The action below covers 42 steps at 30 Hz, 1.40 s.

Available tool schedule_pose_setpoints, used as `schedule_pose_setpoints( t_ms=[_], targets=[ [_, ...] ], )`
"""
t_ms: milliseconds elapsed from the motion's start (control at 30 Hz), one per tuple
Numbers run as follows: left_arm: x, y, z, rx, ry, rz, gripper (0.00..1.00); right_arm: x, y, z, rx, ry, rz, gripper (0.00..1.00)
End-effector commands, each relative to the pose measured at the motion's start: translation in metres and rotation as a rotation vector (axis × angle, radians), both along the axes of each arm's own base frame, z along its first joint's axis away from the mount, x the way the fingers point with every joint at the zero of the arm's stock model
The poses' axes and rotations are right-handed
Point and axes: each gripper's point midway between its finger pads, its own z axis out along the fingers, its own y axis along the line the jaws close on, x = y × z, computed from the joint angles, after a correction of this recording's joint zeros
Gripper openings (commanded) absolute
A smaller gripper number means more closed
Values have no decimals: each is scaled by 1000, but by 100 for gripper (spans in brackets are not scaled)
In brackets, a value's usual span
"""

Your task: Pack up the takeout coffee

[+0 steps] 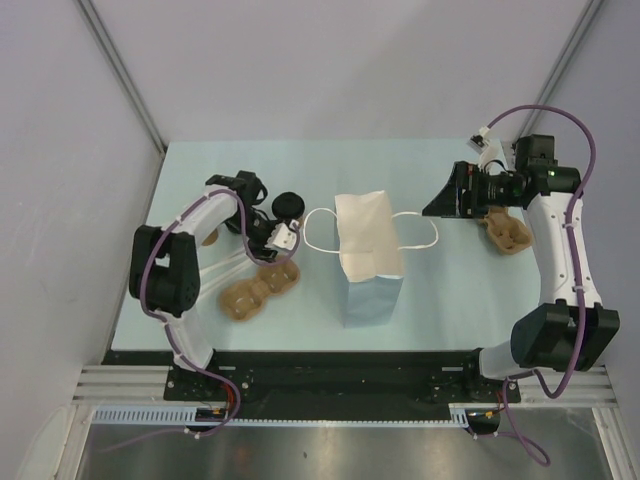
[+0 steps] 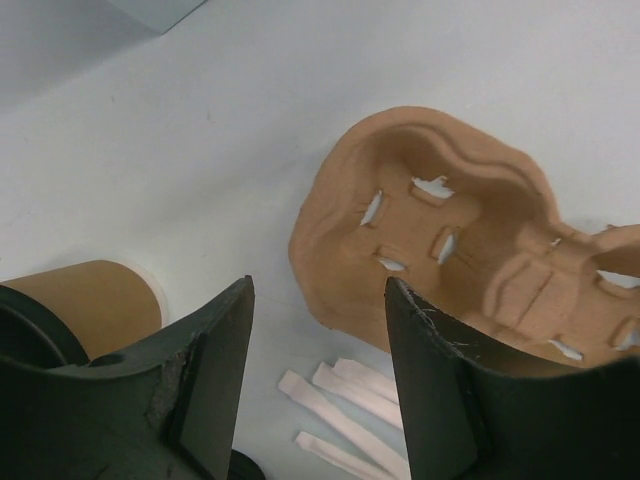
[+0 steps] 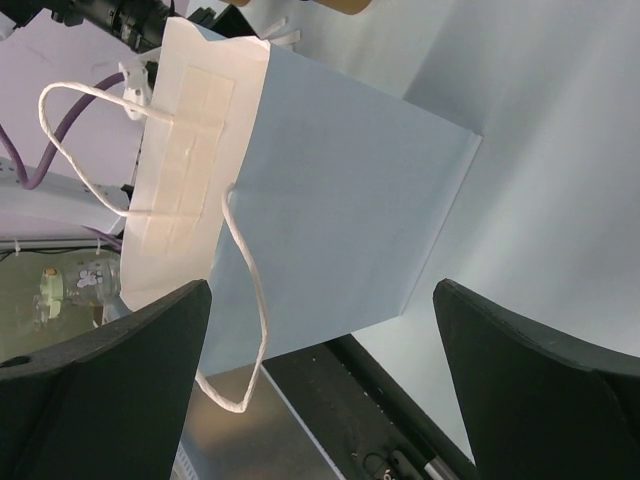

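Observation:
The takeout coffee [image 1: 290, 203], a small cup under a round black lid, stands on the table just behind my left gripper [image 1: 278, 240]. That gripper is open and empty, low over several white strips [image 2: 350, 400]; a brown pulp cup carrier [image 2: 450, 240] lies just ahead of its jaws. A dark edge [image 2: 240, 466] at the bottom of the left wrist view is too cut off to name. The white paper bag [image 1: 365, 245] with string handles stands mid-table. My right gripper [image 1: 440, 200] is open and empty, facing the bag [image 3: 330, 190] from the right.
The coffee is the tan cup with a pale rim [image 2: 95, 300] behind my left finger. The carrier [image 1: 262, 290] is near the front left. A second pulp carrier [image 1: 508, 232] sits by the right arm. The table's front edge [image 3: 400, 370] runs below the bag.

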Motion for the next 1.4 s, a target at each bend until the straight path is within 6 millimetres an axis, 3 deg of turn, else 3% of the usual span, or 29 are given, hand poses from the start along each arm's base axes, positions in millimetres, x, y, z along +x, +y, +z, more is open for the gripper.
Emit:
schedule_pose_setpoints(
  t_ms=[0, 300, 700, 900, 1033, 1200, 1233, 1367],
  targets=[
    [19, -13, 0, 8, -92, -22, 59, -1, 2, -3, 12, 8, 20, 100],
    [31, -15, -24, 88, -137, -36, 57, 4, 0, -4, -3, -14, 16, 99],
    [10, -14, -43, 170, -91, -114, 45, 10, -7, 6, -60, -84, 13, 99],
    [1, -16, -48, 187, -67, -135, 38, 17, -17, 28, -141, -188, 11, 100],
    [1, -15, -44, 197, -64, -128, 22, 20, -23, 40, -194, -245, 4, 100],
    [2, -14, -27, 191, -85, -115, 9, 27, -29, 54, -240, -300, -9, 100],
    [0, -14, -25, 191, -87, -112, 0, 29, -31, 54, -247, -302, -7, 99],
    [-11, -13, 8, 140, -133, -102, 0, 39, -33, 78, -274, -384, -13, 100]
  ],
)
